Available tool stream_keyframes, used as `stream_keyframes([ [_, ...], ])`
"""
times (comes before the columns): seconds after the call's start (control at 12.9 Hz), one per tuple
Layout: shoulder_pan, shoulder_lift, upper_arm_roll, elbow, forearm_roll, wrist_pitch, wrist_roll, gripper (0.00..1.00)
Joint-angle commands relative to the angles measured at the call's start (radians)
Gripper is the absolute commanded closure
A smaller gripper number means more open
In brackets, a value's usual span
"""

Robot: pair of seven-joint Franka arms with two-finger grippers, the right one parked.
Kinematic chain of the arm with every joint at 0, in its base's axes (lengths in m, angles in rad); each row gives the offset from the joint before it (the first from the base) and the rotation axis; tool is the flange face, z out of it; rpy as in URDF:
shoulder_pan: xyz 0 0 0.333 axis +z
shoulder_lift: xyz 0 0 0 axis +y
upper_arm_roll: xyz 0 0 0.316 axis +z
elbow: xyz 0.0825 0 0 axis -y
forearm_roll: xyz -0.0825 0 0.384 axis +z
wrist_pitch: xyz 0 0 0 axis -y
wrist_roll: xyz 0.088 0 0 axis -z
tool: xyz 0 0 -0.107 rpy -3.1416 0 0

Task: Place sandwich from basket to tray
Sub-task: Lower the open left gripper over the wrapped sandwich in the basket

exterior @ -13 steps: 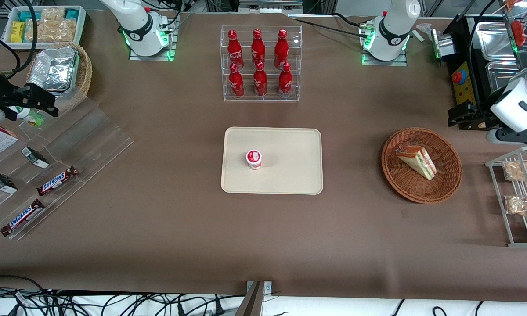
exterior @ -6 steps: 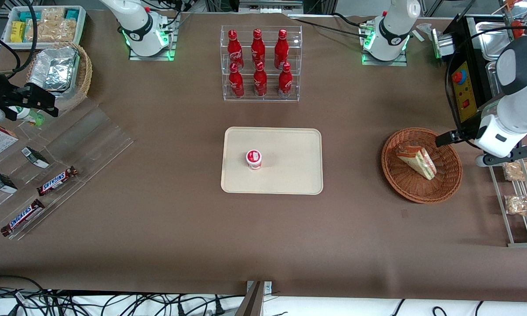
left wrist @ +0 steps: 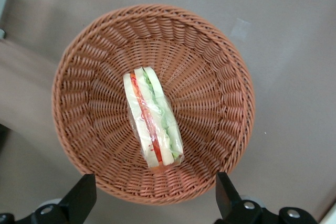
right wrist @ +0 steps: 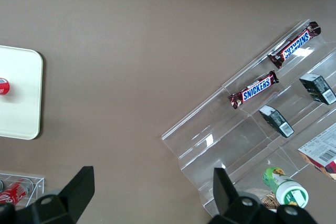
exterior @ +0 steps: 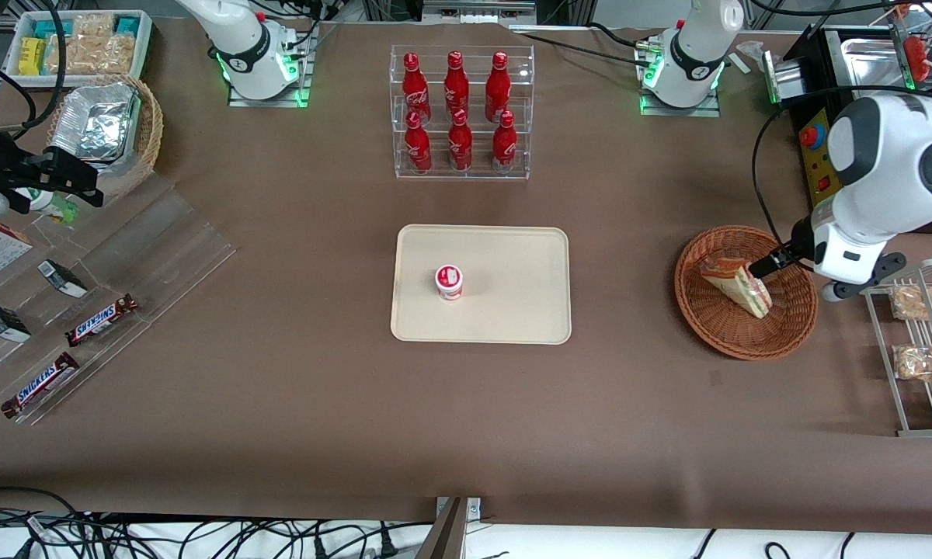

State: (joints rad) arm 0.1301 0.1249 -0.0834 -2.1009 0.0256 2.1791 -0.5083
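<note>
**Operator:** While the gripper (left wrist: 152, 203) is hovering above the wicker basket (exterior: 792, 326), what is its condition, and where is the sandwich (exterior: 736, 286)?

**Technician:** Its fingers (left wrist: 79, 200) are standing wide apart, holding nothing. The wrist view is showing both fingertips clear of the weave and above the rim. The wrapped sandwich (left wrist: 153, 123) is lying on its side in the basket (left wrist: 220, 72), roughly at the centre, with the layered cut face turned upward. The cream tray (exterior: 512, 256) is sitting well apart, toward the middle of the table, with a small red-and-white cup (exterior: 449, 281) standing on it.

**Operator:** How is the approach best being set up?

**Technician:** I am judging the step as descent to grasp. The fingers are straddling the narrow width of the wedge, which is the correct axis; closing across the bread faces is preferable to closing along the length. The gripper is needing to centre over the wedge before lowering.

**Operator:** Any cautions?

**Technician:** The clear wrap is probably slippery and the bread soft, so a light closure is advisable. Descending too far is risking contact with the basket floor. On placement, the bare area of the tray beside the cup is looking suitable.
</note>
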Motion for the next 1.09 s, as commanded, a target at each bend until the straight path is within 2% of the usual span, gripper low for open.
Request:
stream_keyframes([
  [0.0,0.003,-0.03,-0.007,-0.106,0.017,0.132,-0.099,0.0],
  [0.39,0.003,0.025,-0.006,-0.163,0.017,0.269,-0.179,0.0],
  [1.01,0.003,0.171,-0.003,-0.162,0.031,0.413,-0.205,0.0],
])
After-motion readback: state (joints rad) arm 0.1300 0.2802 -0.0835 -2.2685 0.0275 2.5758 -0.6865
